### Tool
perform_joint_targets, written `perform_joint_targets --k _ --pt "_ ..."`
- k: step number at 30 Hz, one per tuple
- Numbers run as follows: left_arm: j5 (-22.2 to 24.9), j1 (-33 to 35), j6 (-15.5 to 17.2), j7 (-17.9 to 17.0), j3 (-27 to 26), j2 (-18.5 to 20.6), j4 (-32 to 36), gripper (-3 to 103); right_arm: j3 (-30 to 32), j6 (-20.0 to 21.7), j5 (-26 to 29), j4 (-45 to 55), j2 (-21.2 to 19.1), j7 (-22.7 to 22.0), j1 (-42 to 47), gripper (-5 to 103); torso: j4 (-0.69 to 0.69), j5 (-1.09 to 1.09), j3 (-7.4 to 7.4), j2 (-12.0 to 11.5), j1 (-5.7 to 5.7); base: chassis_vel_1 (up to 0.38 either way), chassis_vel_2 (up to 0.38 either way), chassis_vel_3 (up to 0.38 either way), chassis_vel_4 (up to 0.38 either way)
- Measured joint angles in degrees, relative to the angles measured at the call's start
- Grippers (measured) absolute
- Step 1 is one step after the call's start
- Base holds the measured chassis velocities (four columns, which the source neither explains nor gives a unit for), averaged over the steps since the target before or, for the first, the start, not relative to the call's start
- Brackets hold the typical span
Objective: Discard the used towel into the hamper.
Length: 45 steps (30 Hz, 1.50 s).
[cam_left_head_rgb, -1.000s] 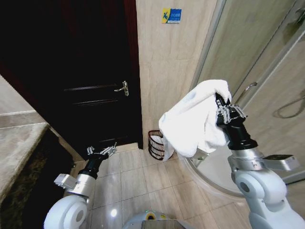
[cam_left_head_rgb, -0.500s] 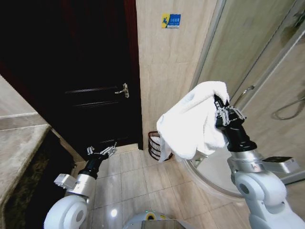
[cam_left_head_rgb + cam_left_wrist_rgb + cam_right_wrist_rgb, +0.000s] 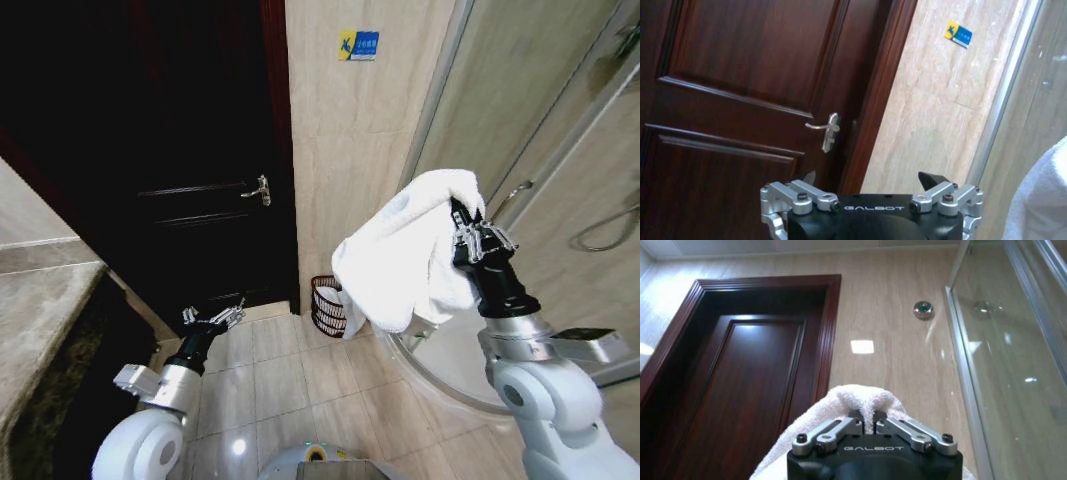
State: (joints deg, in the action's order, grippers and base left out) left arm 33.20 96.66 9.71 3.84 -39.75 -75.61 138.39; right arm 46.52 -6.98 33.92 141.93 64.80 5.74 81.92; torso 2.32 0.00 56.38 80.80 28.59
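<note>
A white towel (image 3: 410,255) hangs in folds from my right gripper (image 3: 462,215), which is held up high and shut on the towel's top fold; the right wrist view shows the towel (image 3: 860,400) pinched between the closed fingertips of the right gripper (image 3: 867,419). The hamper (image 3: 328,304), a small dark reddish-brown open-weave basket, stands on the floor against the beige wall, partly hidden behind the hanging towel. My left gripper (image 3: 218,317) rests low at the left, open and empty; its spread fingers (image 3: 930,180) show in the left wrist view.
A dark wooden door (image 3: 180,170) with a metal handle (image 3: 260,187) is left of the hamper. A curved glass shower enclosure (image 3: 520,130) with a raised base (image 3: 450,370) stands to the right. A stone counter (image 3: 35,320) sits at the left edge. Tiled floor (image 3: 290,380) lies ahead.
The whole picture has shifted a little, so the camera moved. My right gripper still holds the towel up in nearly the same place. The left arm has not moved.
</note>
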Motion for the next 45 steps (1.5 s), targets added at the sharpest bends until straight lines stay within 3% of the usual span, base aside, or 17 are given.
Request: perform_joint_targets --k 45 --pt "0.0 0.0 0.0 0.0 0.0 0.0 0.0 100 -0.7 0.8 0.1 0.4 0.0 -1.9 -0.5 6 0.02 0.0 -0.14 -0.4 -0.07 -0.076 0.081 0.081 -0.079"
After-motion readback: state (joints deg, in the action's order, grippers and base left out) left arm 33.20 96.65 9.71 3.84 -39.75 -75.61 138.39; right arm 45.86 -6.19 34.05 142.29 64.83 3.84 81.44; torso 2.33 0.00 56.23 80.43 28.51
